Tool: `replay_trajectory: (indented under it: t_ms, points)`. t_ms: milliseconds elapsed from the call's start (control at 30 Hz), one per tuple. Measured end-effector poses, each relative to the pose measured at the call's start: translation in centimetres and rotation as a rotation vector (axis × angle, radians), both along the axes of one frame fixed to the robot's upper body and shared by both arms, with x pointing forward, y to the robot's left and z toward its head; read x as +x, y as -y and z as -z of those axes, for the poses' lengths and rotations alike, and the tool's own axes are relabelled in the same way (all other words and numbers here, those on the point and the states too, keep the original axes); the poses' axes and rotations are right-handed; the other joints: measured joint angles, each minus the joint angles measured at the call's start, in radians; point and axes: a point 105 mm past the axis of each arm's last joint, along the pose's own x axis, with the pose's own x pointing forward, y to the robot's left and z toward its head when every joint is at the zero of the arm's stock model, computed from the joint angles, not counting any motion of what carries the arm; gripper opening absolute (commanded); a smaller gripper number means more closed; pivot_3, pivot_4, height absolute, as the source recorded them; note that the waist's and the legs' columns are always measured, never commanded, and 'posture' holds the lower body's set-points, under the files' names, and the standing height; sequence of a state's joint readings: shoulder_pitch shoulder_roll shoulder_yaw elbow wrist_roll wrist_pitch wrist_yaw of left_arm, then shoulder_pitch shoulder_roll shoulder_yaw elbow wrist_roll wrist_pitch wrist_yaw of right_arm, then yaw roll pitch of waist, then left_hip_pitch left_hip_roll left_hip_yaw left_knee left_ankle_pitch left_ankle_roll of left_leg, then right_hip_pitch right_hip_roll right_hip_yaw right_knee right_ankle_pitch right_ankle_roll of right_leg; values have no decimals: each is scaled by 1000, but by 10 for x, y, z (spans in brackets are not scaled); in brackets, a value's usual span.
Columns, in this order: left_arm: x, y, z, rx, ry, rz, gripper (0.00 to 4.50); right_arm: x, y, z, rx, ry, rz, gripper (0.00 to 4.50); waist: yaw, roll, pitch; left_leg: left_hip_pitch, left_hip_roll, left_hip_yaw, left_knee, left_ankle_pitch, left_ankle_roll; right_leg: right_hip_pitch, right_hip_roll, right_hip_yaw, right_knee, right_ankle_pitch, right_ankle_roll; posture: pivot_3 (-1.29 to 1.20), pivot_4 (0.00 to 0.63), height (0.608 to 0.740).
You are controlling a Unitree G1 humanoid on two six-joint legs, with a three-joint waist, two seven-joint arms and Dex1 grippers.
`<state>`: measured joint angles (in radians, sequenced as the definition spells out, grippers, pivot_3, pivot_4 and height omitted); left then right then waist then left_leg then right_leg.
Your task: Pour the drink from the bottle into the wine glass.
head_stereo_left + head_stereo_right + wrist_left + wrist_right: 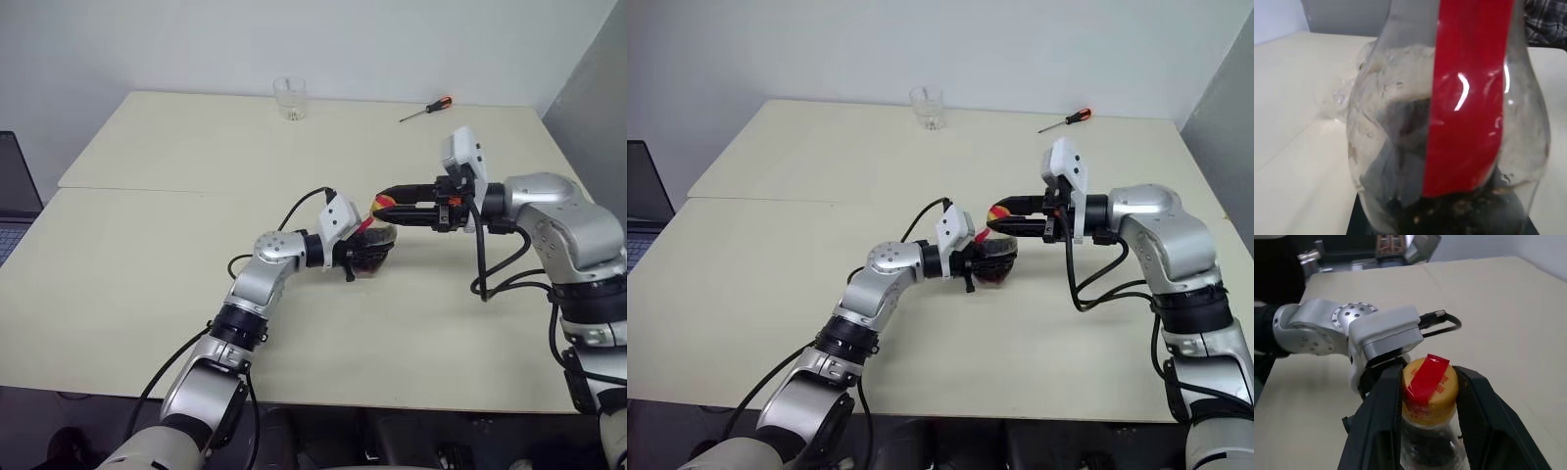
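The small clear bottle [373, 249] is held tilted just above the table's middle, with my left gripper [361, 257] shut on its round body. The dark drink [1449, 215] pools low inside it, and a red strip [1469, 98] runs down its side. My right gripper [1429, 374] comes in from the right. Its two black fingers [1382, 401] are closed on either side of the yellow cap [1429, 382], which carries a red seal. The wine glass is at the table's far edge.
The short clear wine glass stands at the far edge of the cream table [147, 274]. An orange-handled screwdriver [425, 109] lies to its right. A laptop [12, 196] sits past the table's left edge. A grey wall panel [598, 88] rises at the right.
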<state>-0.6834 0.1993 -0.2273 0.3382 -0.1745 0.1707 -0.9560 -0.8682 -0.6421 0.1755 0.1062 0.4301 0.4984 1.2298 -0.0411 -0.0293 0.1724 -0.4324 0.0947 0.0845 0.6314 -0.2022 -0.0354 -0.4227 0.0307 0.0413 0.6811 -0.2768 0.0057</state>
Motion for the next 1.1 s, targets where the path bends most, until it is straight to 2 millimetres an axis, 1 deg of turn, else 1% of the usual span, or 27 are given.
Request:
replay_trajectory:
  t_ms: [67,167,267,467,600,667,700,767,800,900,933,1000,1100]
  points:
    - [-1,-3,4,2,-13,-15,879,3,-4,5,-40,-13,-63,1231,4,0,0,0,0,0,0,0,0,0,0,0,0,2,-3,0,150,740]
    - [-4,-3,12,7,-41,-17,878,5,-4,9,-122,-18,-143,1231,12,0,0,0,1,2,1,0,0,0,-1,-1,0,2,-4,0,150,740]
    - [-4,-3,12,8,-42,-25,878,8,-5,8,-159,-4,-182,1231,14,0,0,0,1,2,2,0,0,0,-1,-1,0,3,-4,0,150,740]
    - [-1,-5,12,6,-49,-55,878,17,-10,7,-171,-12,-195,1231,14,0,0,0,1,2,4,0,0,0,-1,-1,3,3,-5,0,150,740]
    - [0,-5,12,5,-49,-62,875,19,-10,6,-147,-52,-180,1231,14,0,0,0,1,2,7,0,0,0,-1,-1,5,3,-5,0,150,740]
    - [-1,-4,12,5,-51,-57,875,19,-8,5,-148,-60,-172,1960,14,0,0,0,1,2,8,0,0,0,-1,-1,7,3,-5,0,150,740]
    - [-1,-2,11,0,-50,-46,874,18,-7,6,-156,-67,-166,2247,14,0,0,0,1,2,9,0,0,0,-1,-1,7,3,-5,0,150,740]
    - [-3,8,0,-21,-25,-5,874,15,-5,12,-162,-106,-159,2951,17,1,0,-1,1,2,10,0,0,0,-2,-1,8,3,-5,0,150,740]
    - [-3,10,-4,-24,-11,2,873,14,-5,14,-163,-116,-160,3290,17,1,0,-1,0,2,11,0,0,0,-2,-1,8,3,-5,0,150,740]
    - [-5,17,-13,-36,17,37,873,8,1,9,-155,-124,-149,4360,16,1,0,-1,0,2,12,0,0,0,-2,-1,9,3,-4,0,150,740]
    - [-5,17,-13,-38,19,42,873,7,4,4,-146,-119,-141,4500,16,1,0,-1,0,2,12,0,0,0,-2,-1,10,3,-4,0,150,740]
    - [-5,18,-11,-36,10,48,873,7,16,-5,-138,-103,-102,4500,15,1,0,0,0,2,12,0,0,0,-2,-1,10,3,-4,0,150,740]
    - [-6,18,-9,-33,3,58,873,8,32,-9,-135,-100,-41,4500,15,1,0,0,0,1,12,0,0,0,-2,-1,11,3,-4,0,150,740]
